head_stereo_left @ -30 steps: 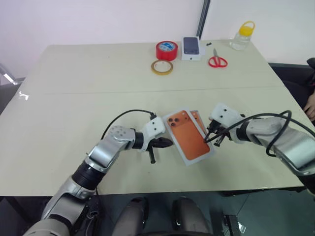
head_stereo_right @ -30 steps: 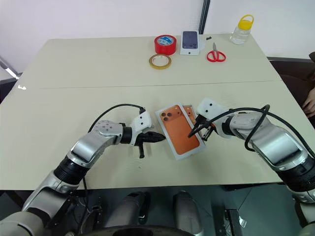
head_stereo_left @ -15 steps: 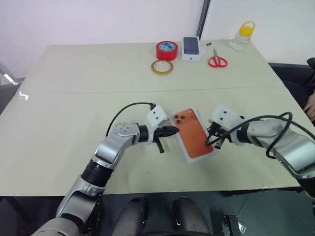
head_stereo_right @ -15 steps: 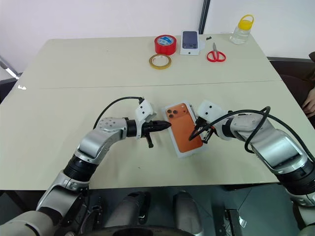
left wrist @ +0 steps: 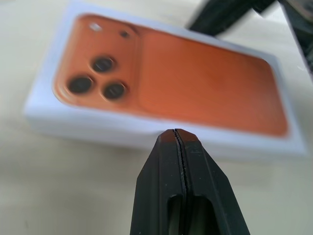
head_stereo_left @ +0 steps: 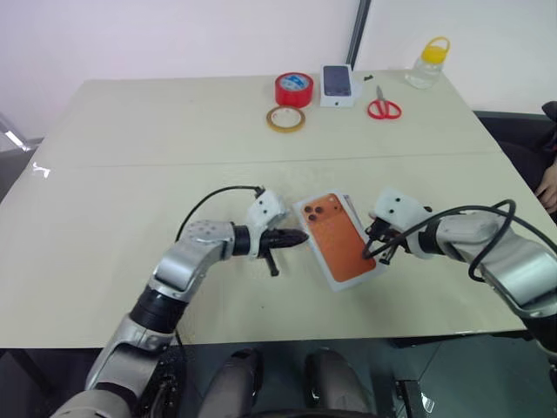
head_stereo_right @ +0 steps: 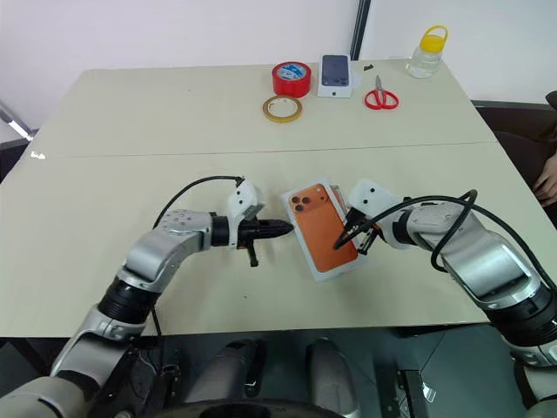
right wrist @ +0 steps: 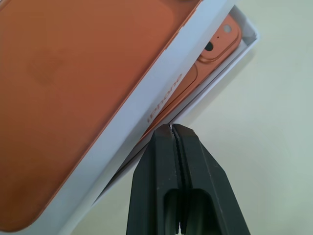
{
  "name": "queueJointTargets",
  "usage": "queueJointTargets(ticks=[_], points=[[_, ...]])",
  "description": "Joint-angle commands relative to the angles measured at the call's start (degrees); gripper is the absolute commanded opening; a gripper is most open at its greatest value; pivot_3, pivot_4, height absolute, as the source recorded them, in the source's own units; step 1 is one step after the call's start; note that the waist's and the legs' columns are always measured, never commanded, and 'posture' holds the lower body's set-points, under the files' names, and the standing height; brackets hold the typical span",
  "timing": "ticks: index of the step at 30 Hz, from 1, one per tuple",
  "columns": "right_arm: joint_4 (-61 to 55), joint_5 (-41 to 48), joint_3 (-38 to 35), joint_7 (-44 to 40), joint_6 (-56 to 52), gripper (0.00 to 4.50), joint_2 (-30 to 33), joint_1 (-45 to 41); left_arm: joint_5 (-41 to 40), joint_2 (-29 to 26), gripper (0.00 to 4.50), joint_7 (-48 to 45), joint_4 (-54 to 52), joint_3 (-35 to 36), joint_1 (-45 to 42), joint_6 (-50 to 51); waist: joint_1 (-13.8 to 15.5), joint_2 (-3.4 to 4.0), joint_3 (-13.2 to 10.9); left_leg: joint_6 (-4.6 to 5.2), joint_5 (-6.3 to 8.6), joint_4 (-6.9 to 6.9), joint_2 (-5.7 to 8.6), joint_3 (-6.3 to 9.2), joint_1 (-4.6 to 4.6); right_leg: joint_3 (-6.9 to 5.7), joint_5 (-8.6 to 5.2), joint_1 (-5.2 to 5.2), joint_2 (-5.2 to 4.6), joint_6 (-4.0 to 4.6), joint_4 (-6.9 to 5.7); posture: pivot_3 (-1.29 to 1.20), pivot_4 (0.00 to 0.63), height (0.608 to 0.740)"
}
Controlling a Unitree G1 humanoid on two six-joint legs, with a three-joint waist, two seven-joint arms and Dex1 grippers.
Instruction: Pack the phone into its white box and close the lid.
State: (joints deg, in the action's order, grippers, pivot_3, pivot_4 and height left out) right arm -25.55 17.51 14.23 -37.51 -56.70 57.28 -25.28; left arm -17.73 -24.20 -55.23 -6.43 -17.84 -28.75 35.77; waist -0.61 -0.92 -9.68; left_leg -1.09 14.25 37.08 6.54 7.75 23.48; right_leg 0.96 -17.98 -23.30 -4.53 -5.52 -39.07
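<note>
The lid (head_stereo_left: 337,237), white with a life-size orange phone printed on top, lies askew over the white box (right wrist: 244,41) at centre frame in the head views, slightly right of middle on the table (head_stereo_left: 130,157). It is not seated: in the right wrist view one long edge of the lid rides above the box wall, and a corner of the phone (right wrist: 222,41), with part of its camera cluster, shows inside the box beneath it.

The left gripper (head_stereo_left: 298,236) sits just left of the lid's camera-print end, fingers clenched together and grasping nothing. In the left wrist view its tip points at the lid's near side wall; whether it touches cannot be told.

The right gripper (head_stereo_left: 372,248) is at the lid's right long edge, fingers likewise pressed shut with nothing between them. In the right wrist view its tip lies against or just beside the lower edge of the lid where the box wall emerges.

Along the upper edge of the table, well apart from the work: a red tape roll (head_stereo_left: 294,89), a tan tape roll (head_stereo_left: 285,118) just below it, a small white box picturing a dark phone (head_stereo_left: 338,84), red-handled scissors (head_stereo_left: 384,106), and a clear jar with a yellow lid (head_stereo_left: 429,63) at upper right.
</note>
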Motion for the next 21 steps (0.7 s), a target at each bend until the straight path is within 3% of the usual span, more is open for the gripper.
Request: queueJointTargets(ticks=[1,9,21], points=[[-0.74,-1.02,-2.01,0.13,0.06,0.03,-0.85,-0.36,0.07,-0.90,0.00,-2.66,-2.62,-2.94,0.05,-0.22,0.11,0.01,0.00,0.00,0.00,0.01,0.00,0.00,0.00,0.00,0.00,0.02,0.00,0.00,0.01,0.00,0.150,0.740],[-0.91,-1.89,-2.12,-0.02,-0.51,0.03,-2.02,-0.45,5.41,4.23,0.00,2.32,3.53,-6.08,-2.79,-2.86,0.02,-0.01,0.00,0.01,0.00,0.02,0.01,0.00,-0.01,0.00,0.00,0.03,-0.02,0.00,0.01,0.00,0.150,0.740],[-1.57,-2.84,-3.52,-1.12,-1.51,0.03,-1.51,0.56,4.87,10.87,0.00,8.60,7.84,-0.37,-4.11,-4.45,0.05,-0.01,0.00,-0.01,-0.01,0.03,0.02,0.01,-0.01,-0.01,0.00,0.03,-0.01,-0.01,0.00,0.00,0.150,0.740]])
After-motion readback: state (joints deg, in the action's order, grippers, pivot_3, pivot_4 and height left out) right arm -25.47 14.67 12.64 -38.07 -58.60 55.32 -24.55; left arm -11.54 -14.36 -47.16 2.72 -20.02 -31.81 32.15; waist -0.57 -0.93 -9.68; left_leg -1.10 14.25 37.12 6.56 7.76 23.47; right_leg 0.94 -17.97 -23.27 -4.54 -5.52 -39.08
